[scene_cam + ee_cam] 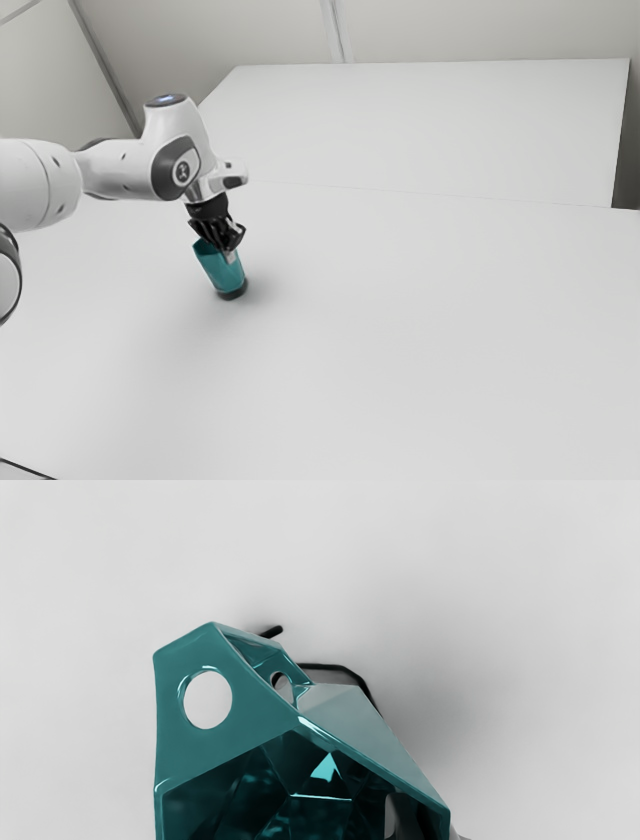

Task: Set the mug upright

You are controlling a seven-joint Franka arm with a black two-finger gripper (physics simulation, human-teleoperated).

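The teal faceted mug (220,268) leans in the exterior view, its open rim up toward the exterior view's left and its dark base low on the right, by the table surface; whether the base touches is unclear. My gripper (230,254) comes down from above onto its upper wall. In the wrist view the mug (200,755) shows its open mouth and the flat handle piece with a round hole. One finger of the gripper (442,830) is inside the mouth, the other outside, with the mug's wall pinched between them.
The white table (430,330) spreads around the mug. Behind it is another white surface (430,120) in front of a pale wall. A thin dark line (25,468) lies at the exterior view's lower left corner.
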